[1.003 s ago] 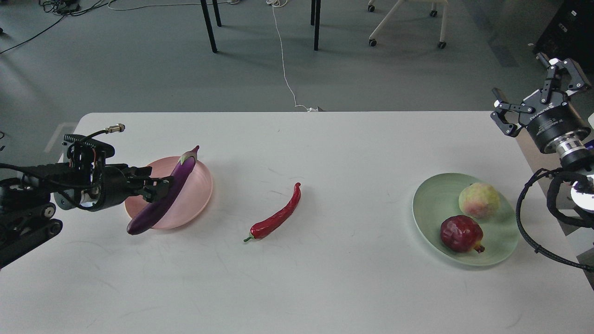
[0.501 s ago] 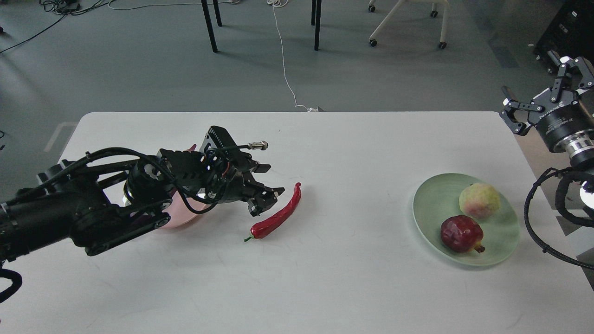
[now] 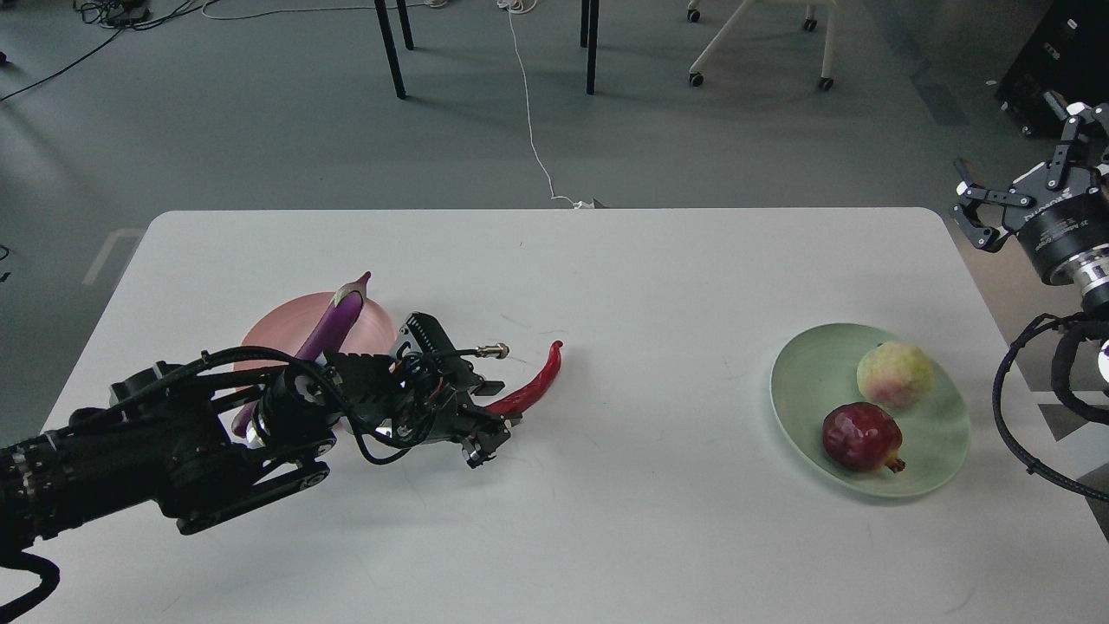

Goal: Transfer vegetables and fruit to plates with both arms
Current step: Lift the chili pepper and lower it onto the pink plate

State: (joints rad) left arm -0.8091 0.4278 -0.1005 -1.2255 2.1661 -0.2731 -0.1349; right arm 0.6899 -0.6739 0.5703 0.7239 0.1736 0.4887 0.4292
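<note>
Your left gripper (image 3: 487,433) sits low over the stem end of the thin curved glossy red chili pepper (image 3: 533,387) on the white table (image 3: 606,520); you cannot tell whether its fingers are closed on it. The long glossy purple eggplant (image 3: 333,321) lies across the pale pink plate (image 3: 377,325). Your right gripper (image 3: 1031,186) hangs spread and empty off the table's right edge, beyond the pale green plate (image 3: 801,373) holding the bumpy yellow-green fruit (image 3: 895,373) and dark red pomegranate (image 3: 862,437).

Left gripper (image 3: 490,432) over chili pepper (image 3: 530,389)

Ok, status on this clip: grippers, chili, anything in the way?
Left gripper down over red chili, grip unclear. Right gripper open, off table. Eggplant on pink plate; both fruits on green plate. Path clear.
</note>
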